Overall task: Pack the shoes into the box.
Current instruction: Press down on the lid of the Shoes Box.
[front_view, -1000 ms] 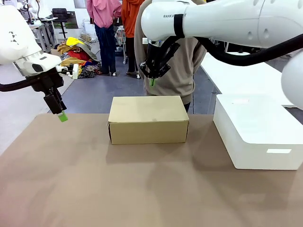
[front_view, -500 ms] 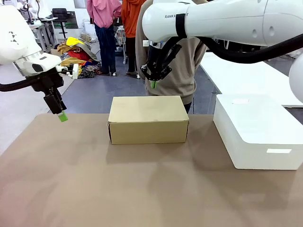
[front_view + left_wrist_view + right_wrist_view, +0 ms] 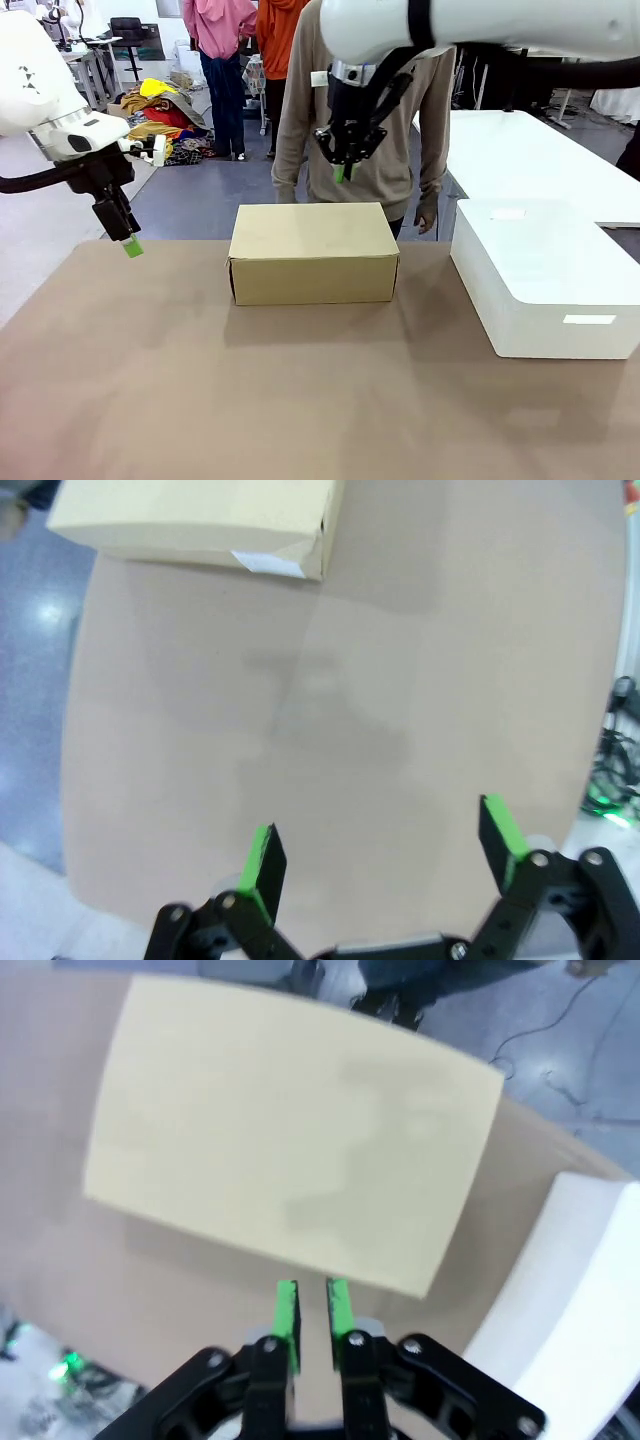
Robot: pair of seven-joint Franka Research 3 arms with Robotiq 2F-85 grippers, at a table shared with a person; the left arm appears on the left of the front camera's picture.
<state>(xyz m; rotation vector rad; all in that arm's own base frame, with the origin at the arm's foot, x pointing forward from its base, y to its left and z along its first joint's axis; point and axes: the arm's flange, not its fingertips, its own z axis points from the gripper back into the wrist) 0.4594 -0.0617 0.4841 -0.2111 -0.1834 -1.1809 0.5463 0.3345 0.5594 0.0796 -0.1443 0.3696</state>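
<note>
Front view: the box (image 3: 313,253) is sitting closed near the middle of the brown table (image 3: 250,390), toward its far edge, lid flat on top. A white bin (image 3: 540,275) is resting to its right, apart from it. The right gripper (image 3: 342,172) is hanging in the air above the box's far side, touching nothing, in front of a person (image 3: 360,110) who is standing at the far edge with arms down. From its own wrist camera the right gripper (image 3: 311,1312) is showing its green pads (image 3: 287,1312) with only a narrow slit between them, nothing gripped, the box (image 3: 290,1135) lying below. The left gripper (image 3: 125,235) is hovering over the table's far left corner, well left of the box. In the left wrist view the left gripper (image 3: 385,855) is standing spread wide, released and empty, above bare tabletop, with the box (image 3: 200,525) farther off.
</note>
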